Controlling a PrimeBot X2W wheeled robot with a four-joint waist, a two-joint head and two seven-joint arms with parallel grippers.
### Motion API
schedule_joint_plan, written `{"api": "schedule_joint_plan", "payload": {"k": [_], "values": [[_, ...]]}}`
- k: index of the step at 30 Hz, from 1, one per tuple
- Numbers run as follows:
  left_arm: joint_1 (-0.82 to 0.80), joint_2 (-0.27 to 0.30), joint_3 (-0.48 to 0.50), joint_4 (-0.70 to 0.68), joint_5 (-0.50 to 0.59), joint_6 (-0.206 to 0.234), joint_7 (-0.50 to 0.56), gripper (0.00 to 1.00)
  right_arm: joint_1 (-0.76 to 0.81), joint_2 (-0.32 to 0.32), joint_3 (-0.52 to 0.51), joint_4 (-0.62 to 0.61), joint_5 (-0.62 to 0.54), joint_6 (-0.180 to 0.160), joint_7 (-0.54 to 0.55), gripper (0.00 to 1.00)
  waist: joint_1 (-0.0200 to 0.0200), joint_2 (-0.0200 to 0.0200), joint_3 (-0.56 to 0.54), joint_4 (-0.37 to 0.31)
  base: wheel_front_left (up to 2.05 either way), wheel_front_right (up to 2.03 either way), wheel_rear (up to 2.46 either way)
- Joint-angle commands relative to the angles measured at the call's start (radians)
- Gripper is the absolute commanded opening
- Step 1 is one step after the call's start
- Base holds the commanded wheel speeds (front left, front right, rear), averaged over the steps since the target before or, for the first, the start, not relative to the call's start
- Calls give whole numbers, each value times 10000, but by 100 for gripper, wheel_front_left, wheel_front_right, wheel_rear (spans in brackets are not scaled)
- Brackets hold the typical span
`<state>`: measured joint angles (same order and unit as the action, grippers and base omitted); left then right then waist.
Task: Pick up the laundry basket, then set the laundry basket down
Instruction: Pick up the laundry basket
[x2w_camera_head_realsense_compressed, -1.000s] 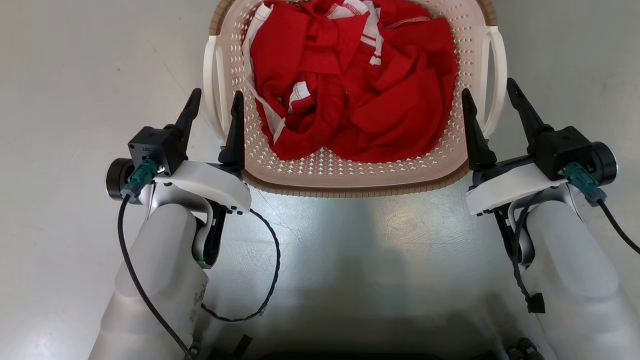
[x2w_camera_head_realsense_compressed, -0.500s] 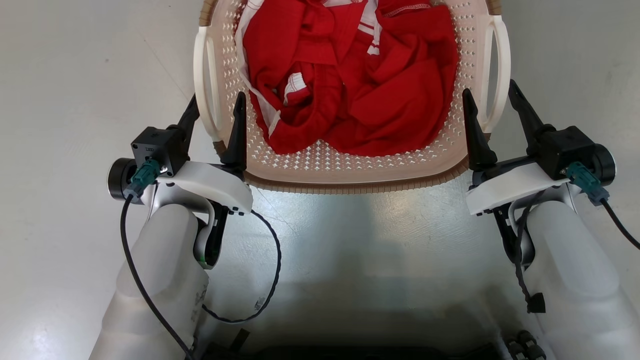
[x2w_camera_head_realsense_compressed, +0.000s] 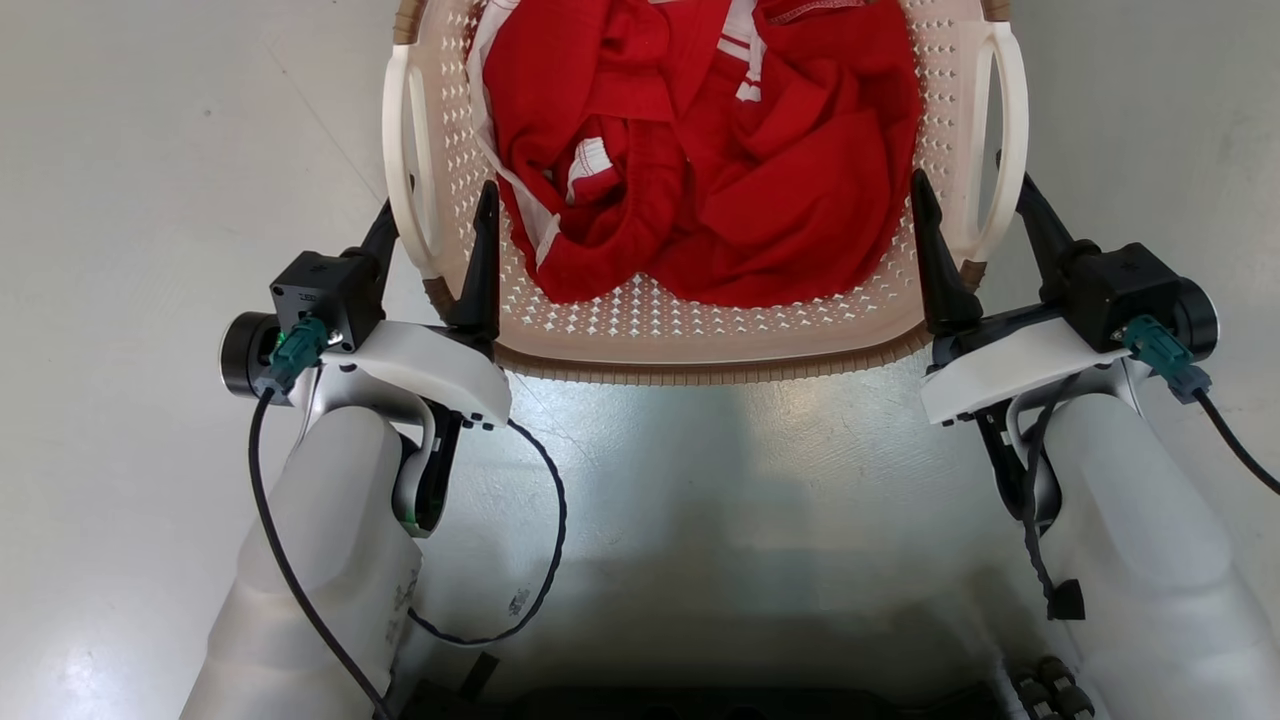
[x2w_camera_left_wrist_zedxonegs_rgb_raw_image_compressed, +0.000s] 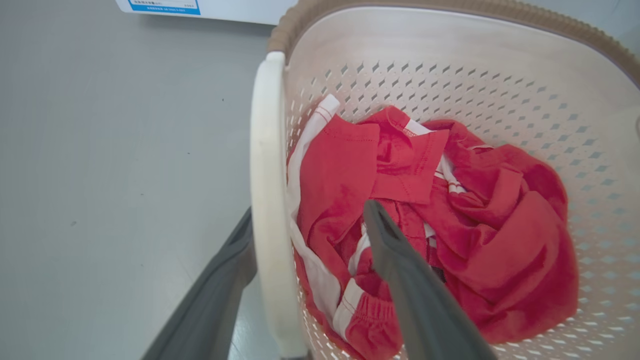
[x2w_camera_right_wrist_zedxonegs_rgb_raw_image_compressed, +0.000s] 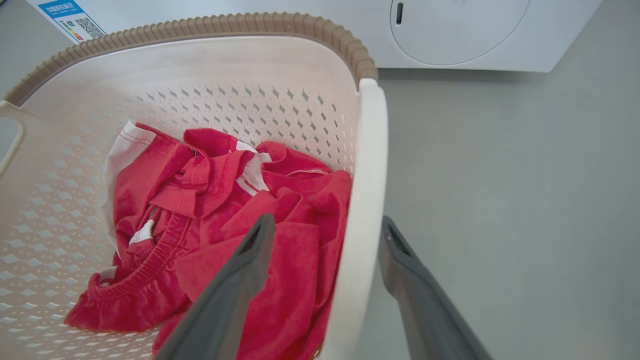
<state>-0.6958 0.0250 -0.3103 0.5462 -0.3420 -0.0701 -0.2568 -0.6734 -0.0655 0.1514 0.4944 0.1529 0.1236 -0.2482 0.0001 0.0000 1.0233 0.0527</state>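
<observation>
The cream laundry basket with a brown rim stands on the floor ahead and holds red clothes. My left gripper is open and straddles the left white handle. Its inner finger is inside the basket and its outer finger is outside, partly behind the handle. My right gripper is open astride the right handle in the same way. In the left wrist view the handle runs between the fingers. In the right wrist view the handle also runs between the fingers.
A white washing machine stands just beyond the basket, and its label is at the top edge. Grey floor lies open on both sides. A black cable loops beside my left forearm.
In the head view the basket has grown a little and shifted upward. Both grippers have edged inward, so the handles now overlap the outer fingers. Both grippers stay open.
</observation>
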Motion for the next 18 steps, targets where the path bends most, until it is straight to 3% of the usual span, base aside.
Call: {"api": "schedule_joint_plan", "payload": {"k": [1, 18], "values": [[210, 252, 179, -99, -77, 124, -49, 100, 453, 153, 239, -140, 110, 71, -136, 100, 0, 0, -2, 6, 0, 0, 0], [192, 252, 58, 78, -133, 207, -49, 97, 530, 153, 78, 130, 178, 71, -136, 100, 0, 0, 14, -4, 0, 0, 0]]}}
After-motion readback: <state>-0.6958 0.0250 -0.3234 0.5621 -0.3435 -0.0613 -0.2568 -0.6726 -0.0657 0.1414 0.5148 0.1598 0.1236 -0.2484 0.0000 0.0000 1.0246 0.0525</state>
